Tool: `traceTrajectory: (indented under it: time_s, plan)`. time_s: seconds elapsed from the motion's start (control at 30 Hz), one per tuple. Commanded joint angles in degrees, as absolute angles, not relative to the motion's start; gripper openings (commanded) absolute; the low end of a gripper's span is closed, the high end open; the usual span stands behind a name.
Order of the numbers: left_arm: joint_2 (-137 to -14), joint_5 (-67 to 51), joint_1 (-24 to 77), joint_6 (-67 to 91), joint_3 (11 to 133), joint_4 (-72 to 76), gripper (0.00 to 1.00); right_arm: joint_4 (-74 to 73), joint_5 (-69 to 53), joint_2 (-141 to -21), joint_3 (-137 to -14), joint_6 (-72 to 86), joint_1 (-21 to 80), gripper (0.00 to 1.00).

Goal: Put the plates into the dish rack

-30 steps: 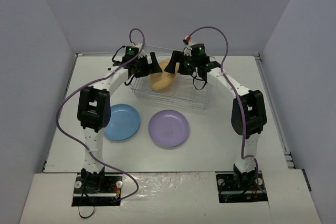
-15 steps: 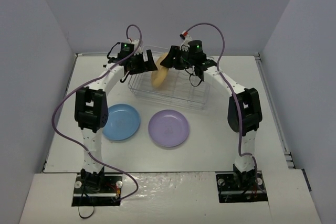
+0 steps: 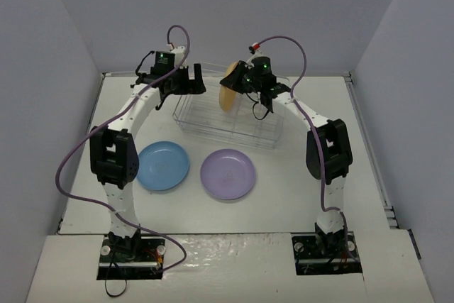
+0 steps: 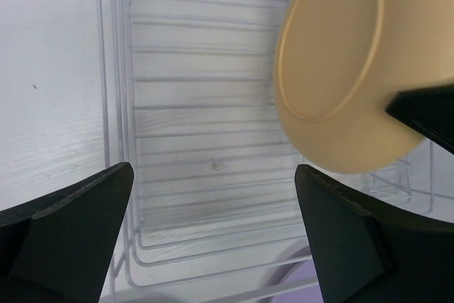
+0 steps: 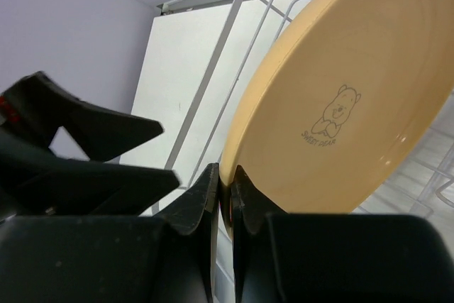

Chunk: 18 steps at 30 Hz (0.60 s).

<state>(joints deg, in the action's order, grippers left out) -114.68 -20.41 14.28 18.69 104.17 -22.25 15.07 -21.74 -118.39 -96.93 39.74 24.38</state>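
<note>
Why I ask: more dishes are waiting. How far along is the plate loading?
Done: nothing is settled in the rack yet. In hand: the right jaws are shut on the rim of the yellow plate, holding it on edge over the rack; the left jaws stand open beside it, empty. Left: the blue plate and purple plate lie flat on the table in front of the rack.

text: "SWEET BEAR", small print | under: bear drawing [image 5: 342, 108] | on: face of yellow-orange plate [image 5: 369, 54]
</note>
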Motion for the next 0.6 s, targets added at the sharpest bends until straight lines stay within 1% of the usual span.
traceTrajectory:
  time_s: [0.0,0.17,0.3,0.43,0.57]
  plan:
    - [-103.30,-21.29,14.68,9.01,102.60,-19.26,0.97,24.08,-19.38,-114.59,-95.42,45.22,24.43,0.00]
    - [-97.47,-23.10,17.86,3.68,96.06,-13.18,0.97,31.12,-20.22,-114.61,-95.37,52.05,24.52,0.00]
    - [-94.71,-17.79,23.16,0.54,92.42,-9.22,0.97,36.35,-22.33,-113.96,-96.35,60.25,24.52,0.00]
    - [-93.31,-11.56,26.10,-3.12,92.20,-7.70,0.97,38.20,-24.34,-112.22,-96.89,65.80,24.19,0.00]
    - [-91.69,-11.38,26.19,-3.70,90.15,-4.17,0.97,38.94,-23.91,-108.56,-92.89,69.26,23.72,0.00]
